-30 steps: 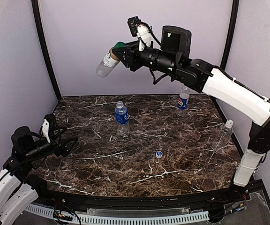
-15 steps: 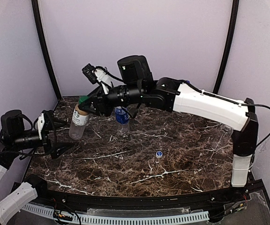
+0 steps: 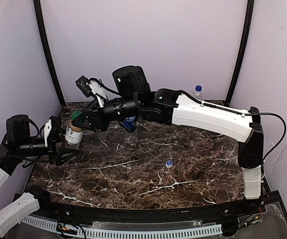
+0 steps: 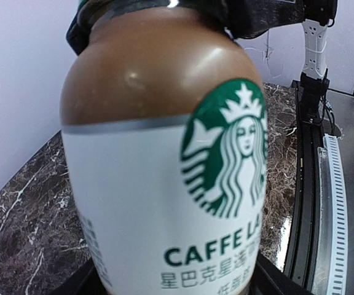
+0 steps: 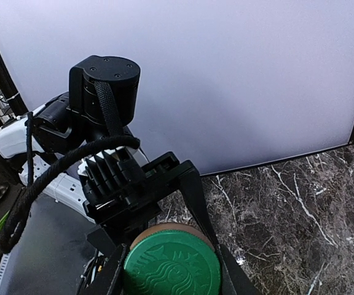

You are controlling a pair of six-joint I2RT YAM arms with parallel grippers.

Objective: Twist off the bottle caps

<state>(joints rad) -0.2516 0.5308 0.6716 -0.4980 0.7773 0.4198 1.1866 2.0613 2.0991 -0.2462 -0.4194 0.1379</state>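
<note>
Right now the short brown bottle with a pale Starbucks label (image 3: 73, 134) is over the left edge of the table, up toward the far-left corner, and roughly upright. My right gripper (image 3: 78, 119) is clamped on its wide dark green screw cap (image 5: 169, 265), one finger down each side. The whole right arm is stretched across from the right edge to get there. My left gripper (image 3: 68, 142) comes in from the left with its jaws spread, one finger on either side of the bottle's lower body. On the left wrist camera the label fills nearly everything, and I honestly can't tell if the pads touch the bottle.

The surface is a dark brown marble-look tabletop (image 3: 133, 184) with white veins and a black rim along the near edge. A small blue screw cap (image 3: 169, 163) lies by itself about mid-table. A clear plastic bottle with a blue label (image 3: 129, 124) stands toward the far edge, partly hidden behind my right arm. Another clear bottle with a blue-and-white cap (image 3: 198, 92) pokes up behind the arm in the far-right corner.

The room's pretty plain, with pale lilac walls (image 3: 148, 40) on three sides and black upright posts (image 3: 46, 55) at the far corners.
</note>
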